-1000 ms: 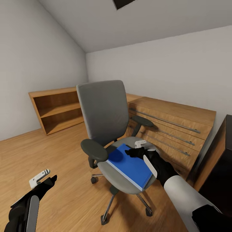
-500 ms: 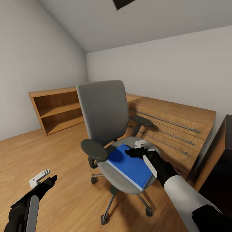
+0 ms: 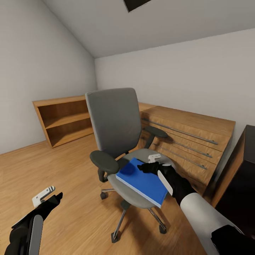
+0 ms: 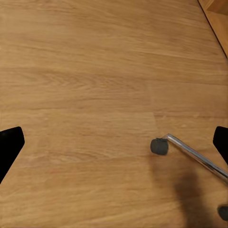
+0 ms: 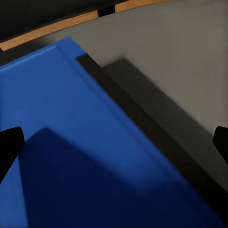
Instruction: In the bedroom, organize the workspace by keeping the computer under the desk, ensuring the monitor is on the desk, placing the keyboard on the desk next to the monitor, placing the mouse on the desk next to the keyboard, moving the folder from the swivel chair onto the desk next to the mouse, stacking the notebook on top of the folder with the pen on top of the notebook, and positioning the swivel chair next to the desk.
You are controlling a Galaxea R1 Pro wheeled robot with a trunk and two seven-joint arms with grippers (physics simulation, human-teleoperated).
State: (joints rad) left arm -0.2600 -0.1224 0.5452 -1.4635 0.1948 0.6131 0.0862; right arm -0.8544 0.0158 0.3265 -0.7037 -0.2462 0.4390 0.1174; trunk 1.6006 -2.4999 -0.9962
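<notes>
The grey swivel chair point(image 3: 113, 120) stands in the middle of the room on its chrome base. The bright blue folder point(image 3: 141, 182) lies flat on its seat. My right gripper point(image 3: 148, 163) hovers open just above the folder's far edge. In the right wrist view the folder point(image 5: 71, 133) and the grey seat point(image 5: 180, 71) lie between the spread fingertips of the right gripper point(image 5: 114, 147). My left gripper point(image 3: 47, 196) hangs open low over the floor. In the left wrist view the left gripper point(image 4: 114, 142) looks down on a chair castor point(image 4: 159, 146). The desk's black end point(image 3: 244, 170) shows at the right edge.
A low light-wood cabinet point(image 3: 184, 138) with long silver handles runs along the back wall right behind the chair. An open wooden bookcase point(image 3: 63, 120) stands in the left corner. Wood floor point(image 3: 60, 166) stretches to the left of the chair.
The view of the room has shifted slightly, so the camera has moved a little. Both arms keep their places in the picture, and the folder has shifted a little on the seat.
</notes>
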